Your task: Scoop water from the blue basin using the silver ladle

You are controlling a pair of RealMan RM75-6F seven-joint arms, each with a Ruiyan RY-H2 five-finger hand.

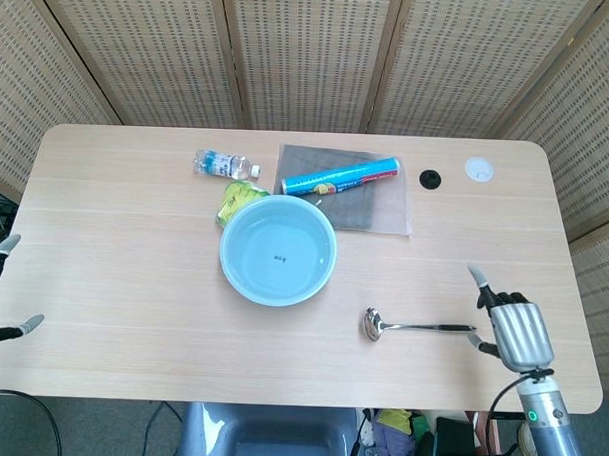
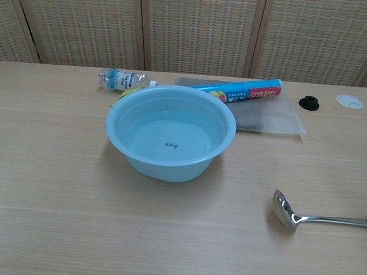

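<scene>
Reaching for silver ladle (image 1: 417, 326): right hand (image 1: 509, 331) empty, fingers apart, probably just short of the handle tip. Grip low and level. Blue basin (image 1: 278, 250) sits just beyond the bowl end.

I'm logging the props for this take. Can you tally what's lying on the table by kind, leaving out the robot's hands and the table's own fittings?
Basins: 1, blue basin
Ladles: 1, silver ladle
Bottles: 1, small water bottle, lying down
Wrap rolls: 1, blue food wrap roll
Mats: 1, grey mat
Yellow-green packets: 1, yellow-green packet, partly behind the basin
Total: 6
</scene>
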